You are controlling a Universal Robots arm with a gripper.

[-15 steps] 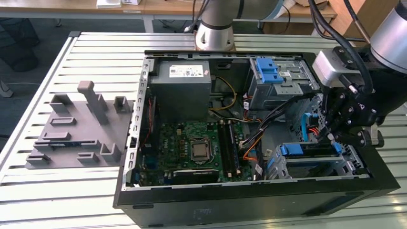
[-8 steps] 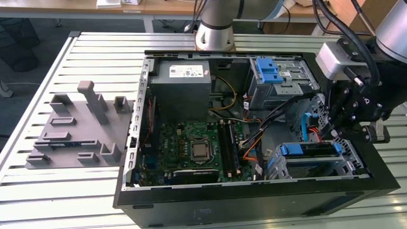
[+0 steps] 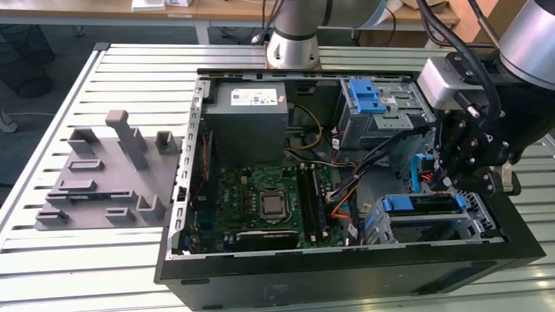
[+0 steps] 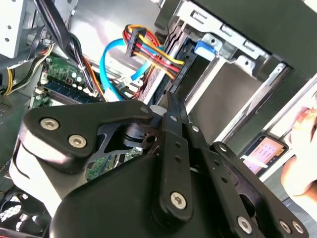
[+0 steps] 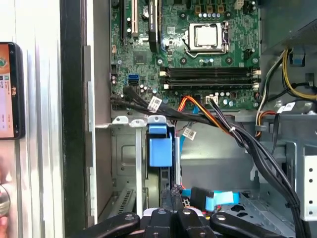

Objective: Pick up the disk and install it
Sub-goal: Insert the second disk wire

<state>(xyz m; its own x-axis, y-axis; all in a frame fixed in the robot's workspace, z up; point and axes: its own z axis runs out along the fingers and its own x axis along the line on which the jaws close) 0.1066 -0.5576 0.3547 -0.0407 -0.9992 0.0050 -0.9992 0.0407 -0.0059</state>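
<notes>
At the exterior view's right end of the open computer case (image 3: 347, 276), the disk (image 3: 409, 205) stands on edge inside the lower grey drive cage (image 3: 481, 221). Its blue carrier tab faces the green circuit board (image 3: 260, 201). The pincer (image 3: 448, 186) hangs directly over this cage. In the first wrist view its fingertips are pressed together just behind the disk (image 5: 159, 146), beside a blue cable (image 5: 218, 201). Whether they touch the disk cannot be told. The case rests on a slatted bench (image 3: 121, 260), right beside a grey moulded tray (image 3: 104, 175).
</notes>
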